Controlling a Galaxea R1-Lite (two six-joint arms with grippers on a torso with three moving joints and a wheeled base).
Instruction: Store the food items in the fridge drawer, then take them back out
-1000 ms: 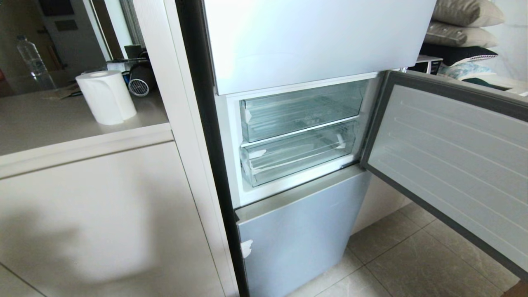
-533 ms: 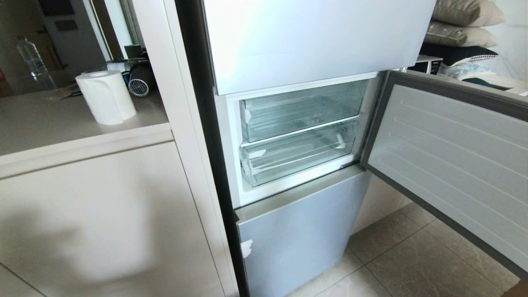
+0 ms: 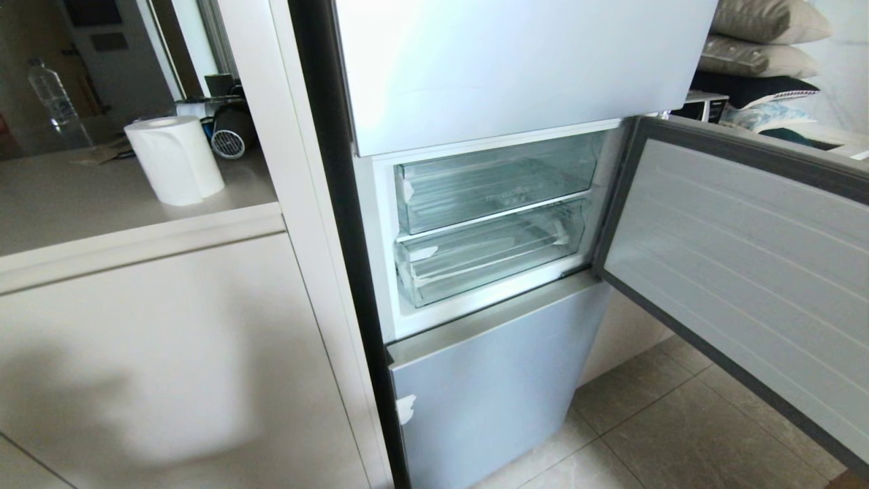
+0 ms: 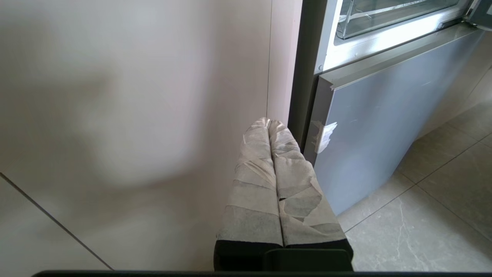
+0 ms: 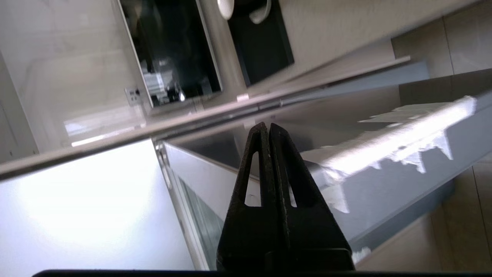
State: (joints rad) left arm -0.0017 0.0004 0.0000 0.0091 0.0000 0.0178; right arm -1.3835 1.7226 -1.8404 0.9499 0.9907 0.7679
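Both pincers closed; fridge drawer [image 3: 485,259] pushed in.

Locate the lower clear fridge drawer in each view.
Head view: fridge drawer at centre, the lower of two clear bins.
Left wrist view: top right corner, front only.
Right wrist view: not discernible.
Shared landmark: white tape scrap on the grey lower door, head and left wrist.
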